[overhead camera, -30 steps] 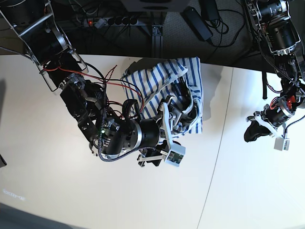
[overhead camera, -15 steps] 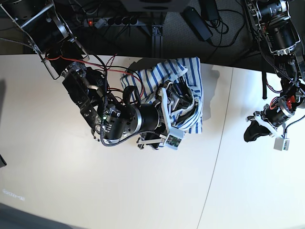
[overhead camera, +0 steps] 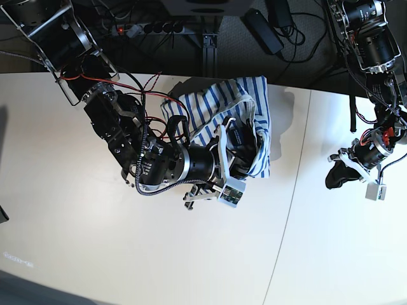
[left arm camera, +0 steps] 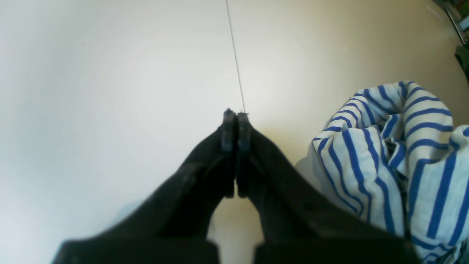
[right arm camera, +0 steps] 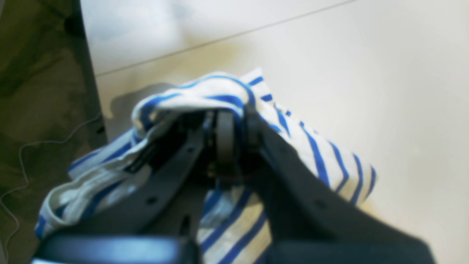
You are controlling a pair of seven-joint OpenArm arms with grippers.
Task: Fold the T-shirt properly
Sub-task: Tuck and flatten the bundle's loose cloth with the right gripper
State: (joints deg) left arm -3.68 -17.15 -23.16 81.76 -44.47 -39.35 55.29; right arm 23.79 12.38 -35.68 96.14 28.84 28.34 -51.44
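T-shirt (overhead camera: 219, 105) bunched at table (overhead camera: 76, 254) far edge | soft, light, limp; take by hem/shoulder corners | R gripper (right arm camera: 229, 137) clamped on fabric fold | L gripper (left arm camera: 234, 121) closed, empty, well apart.

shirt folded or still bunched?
Bunched. The T-shirt lies in a crumpled heap with rumpled folds; the right gripper is shut on a fold.
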